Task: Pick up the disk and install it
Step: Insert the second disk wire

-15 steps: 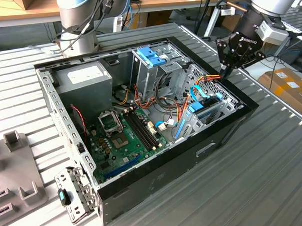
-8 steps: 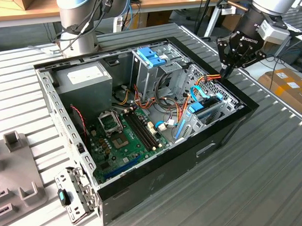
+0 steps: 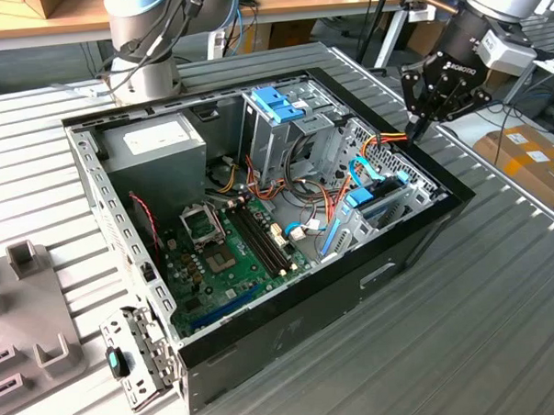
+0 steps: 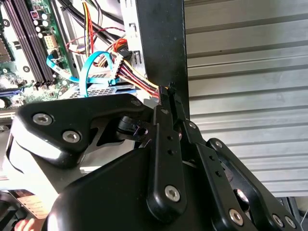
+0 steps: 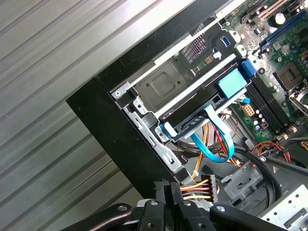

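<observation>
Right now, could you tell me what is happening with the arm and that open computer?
The gripper hovers with its fingers closed on a bundle of coloured wires, over the open computer case at the corner toward the exterior view's right. Just below it, the disk with its light-blue rails sits in the drive bay inside the case, beside a looping blue cable. The gripper is not touching the disk.

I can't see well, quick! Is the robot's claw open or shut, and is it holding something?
Gripper: shut, holding a bundle of coloured wires, above the computer case's edge.

Matte black gripper of jointed links with silver screw heads, on a silver-grey arm.
</observation>
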{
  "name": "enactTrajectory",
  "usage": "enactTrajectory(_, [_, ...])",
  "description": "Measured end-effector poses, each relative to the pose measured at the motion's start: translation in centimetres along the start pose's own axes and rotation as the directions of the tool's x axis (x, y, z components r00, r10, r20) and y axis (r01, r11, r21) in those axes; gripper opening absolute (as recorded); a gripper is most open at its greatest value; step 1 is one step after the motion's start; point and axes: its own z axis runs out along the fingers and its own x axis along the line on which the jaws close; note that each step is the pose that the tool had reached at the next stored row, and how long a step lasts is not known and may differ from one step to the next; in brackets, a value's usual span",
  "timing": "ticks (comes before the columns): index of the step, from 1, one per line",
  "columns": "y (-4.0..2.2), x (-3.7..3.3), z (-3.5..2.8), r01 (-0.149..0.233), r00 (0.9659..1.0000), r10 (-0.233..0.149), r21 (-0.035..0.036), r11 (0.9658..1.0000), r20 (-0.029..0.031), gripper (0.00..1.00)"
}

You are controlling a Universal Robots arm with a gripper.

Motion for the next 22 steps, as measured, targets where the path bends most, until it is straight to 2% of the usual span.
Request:
enactTrajectory(9, [0.49, -0.62, 0.04, -0.002, 1.0000, 0.002, 0.0004, 1.0000, 0.0000, 0.16])
enactTrajectory(18, [0.62, -0.79, 0.04, -0.003, 1.0000, 0.003, 0.0003, 1.0000, -0.0001, 0.16])
enactTrajectory(22, [0.78, -0.99, 0.05, -0.021, 0.9998, 0.021, 0.0011, 0.9998, -0.0001, 0.16])
